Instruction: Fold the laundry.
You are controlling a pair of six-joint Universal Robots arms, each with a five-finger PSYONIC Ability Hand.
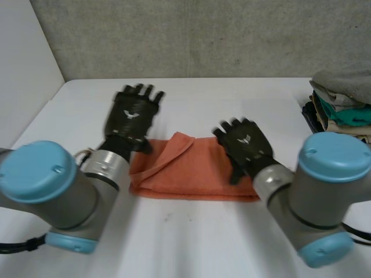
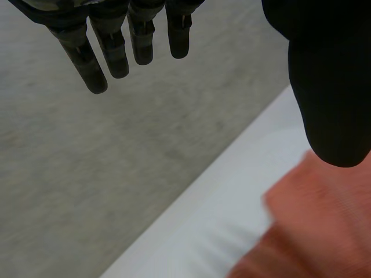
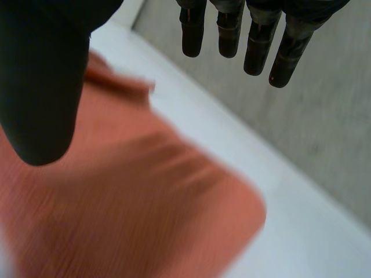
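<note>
Head view: an orange cloth [image 1: 191, 168] is seen lying folded in the middle of the white surface [image 1: 191, 237], between the 2 hands. The left hand [image 1: 132, 116] is held at the cloth's left end with fingers straight and spread, nothing pinched. The right hand [image 1: 246, 145] is held above the cloth's right part; in the right wrist view its fingers [image 3: 229, 35] are shown straight, well apart from the thumb, with nothing taken up.

The cloth is judged soft, light and limp, with no stiffness. It would likely sag and slide on the smooth surface if only 1 point were lifted. A hold is best taken at 2 corners of 1 short edge, or along the loose flap turned over near the left end.

The cloth's near right corner is covered by the right arm, and its left end by the left wrist. How many layers lie there cannot be told. A stack of folded laundry [image 1: 342, 101] is cut off at the surface's right edge.
</note>
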